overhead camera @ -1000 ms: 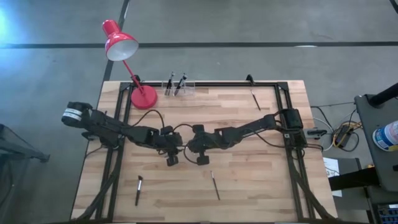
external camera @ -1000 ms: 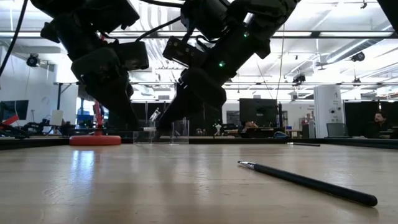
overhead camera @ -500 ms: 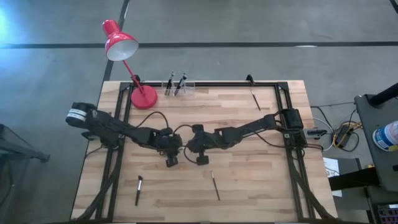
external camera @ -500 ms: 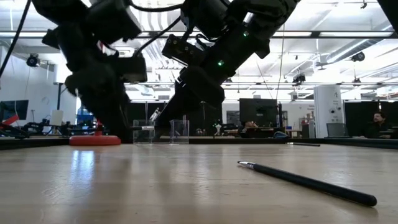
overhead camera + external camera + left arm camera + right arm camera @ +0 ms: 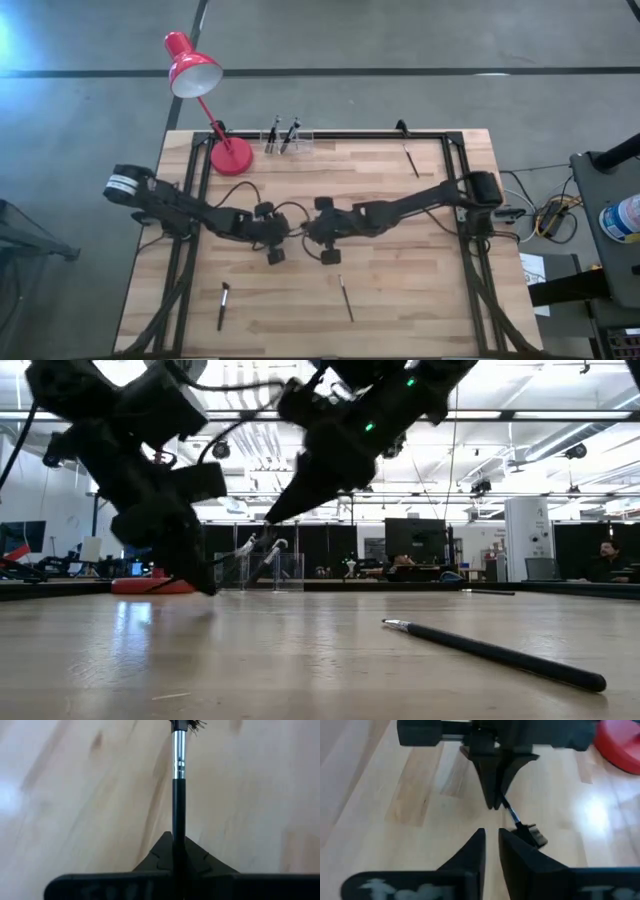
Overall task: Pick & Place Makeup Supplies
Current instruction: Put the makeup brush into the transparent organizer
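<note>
A thin makeup brush with a black handle, a silver ferrule and dark bristles sticks out ahead of my left gripper, which is shut on it at mid-table. My right gripper faces it closely from the right. It is open by a narrow gap, with nothing between its fingers. The brush's bristle end points toward it. Other makeup brushes lie flat on the table at the near left, near the middle and at the far right. My left gripper pinches the brush's black handle between its two fingers, some way behind the silver ferrule. The fingers slant down toward the table's right side and lie along the brush, which runs on past their tips. Whether the bristle end touches the wood, I cannot tell.
A clear holder with brushes standing in it is at the far edge. Beside it is the red lamp's base. A black frame borders the table. In the low view, the middle brush lies close to the camera.
My left gripper has sunk toward the table. My right gripper has risen and drawn back a little toward the table's right edge, away from the left gripper.
</note>
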